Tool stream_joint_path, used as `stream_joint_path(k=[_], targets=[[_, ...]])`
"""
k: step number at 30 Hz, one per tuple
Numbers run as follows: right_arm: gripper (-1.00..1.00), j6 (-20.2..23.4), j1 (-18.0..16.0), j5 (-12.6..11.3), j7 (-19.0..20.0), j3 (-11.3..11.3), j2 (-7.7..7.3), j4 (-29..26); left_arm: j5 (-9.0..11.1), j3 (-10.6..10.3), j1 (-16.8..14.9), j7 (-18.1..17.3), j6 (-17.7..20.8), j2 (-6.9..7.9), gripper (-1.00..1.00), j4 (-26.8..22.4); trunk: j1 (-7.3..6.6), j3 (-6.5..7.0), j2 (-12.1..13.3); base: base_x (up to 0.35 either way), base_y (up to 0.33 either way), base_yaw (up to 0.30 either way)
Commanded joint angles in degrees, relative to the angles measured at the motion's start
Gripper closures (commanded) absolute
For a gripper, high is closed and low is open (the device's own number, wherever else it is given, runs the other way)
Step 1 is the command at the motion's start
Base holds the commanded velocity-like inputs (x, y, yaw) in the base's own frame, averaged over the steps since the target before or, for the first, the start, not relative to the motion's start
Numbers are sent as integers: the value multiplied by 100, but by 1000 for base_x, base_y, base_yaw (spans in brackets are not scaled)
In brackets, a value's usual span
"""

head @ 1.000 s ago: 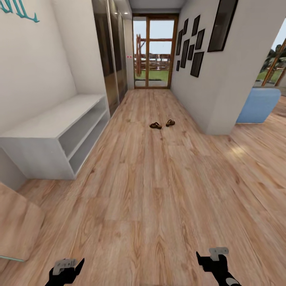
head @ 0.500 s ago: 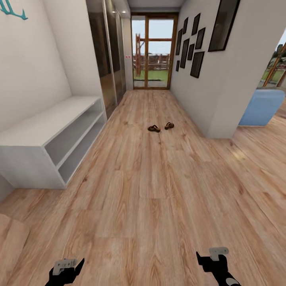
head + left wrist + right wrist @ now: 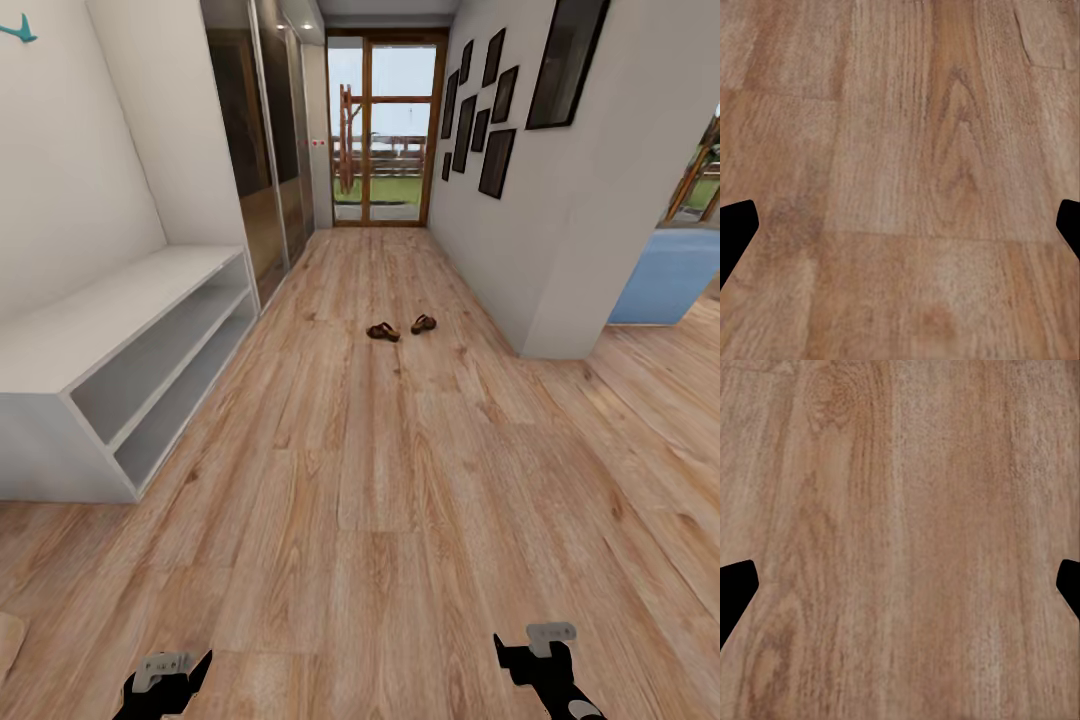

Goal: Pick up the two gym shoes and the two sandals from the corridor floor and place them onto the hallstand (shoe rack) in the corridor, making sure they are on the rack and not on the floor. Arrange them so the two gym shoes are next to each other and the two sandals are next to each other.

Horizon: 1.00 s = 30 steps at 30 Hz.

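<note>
A corridor of light brown wood-plank flooring [image 3: 400,500] is seen from the head view. Two brown leather open sandals [image 3: 383,331] [image 3: 423,324] lie on it well ahead, near each other but apart, before a glazed wooden door [image 3: 385,130]. A long low white-grey bench unit with two open shelf levels [image 3: 130,350] stands along the left wall; no wall shelves are seen above it. The left gripper [image 3: 900,225] and right gripper [image 3: 900,585] are held above bare planks, fingers spread wide, nothing between them.
</note>
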Motion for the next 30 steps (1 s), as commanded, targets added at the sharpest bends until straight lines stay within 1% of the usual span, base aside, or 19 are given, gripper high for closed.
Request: stream_joint_path(k=[1, 14, 30], targets=[[-100, -18, -3, 54, 5, -50, 1, 5, 53, 20, -4, -61, 6, 2, -100, 6, 2, -5, -2, 327, -114, 0], [-100, -17, -5, 54, 5, -50, 5, 5, 53, 21, -2, -59, 6, 7, -100, 6, 2, -5, -2, 329, -108, 0], [-100, -17, -3, 54, 5, -50, 5, 5, 53, 21, -2, -62, 6, 7, -100, 6, 2, -5, -2, 336, -79, 12]])
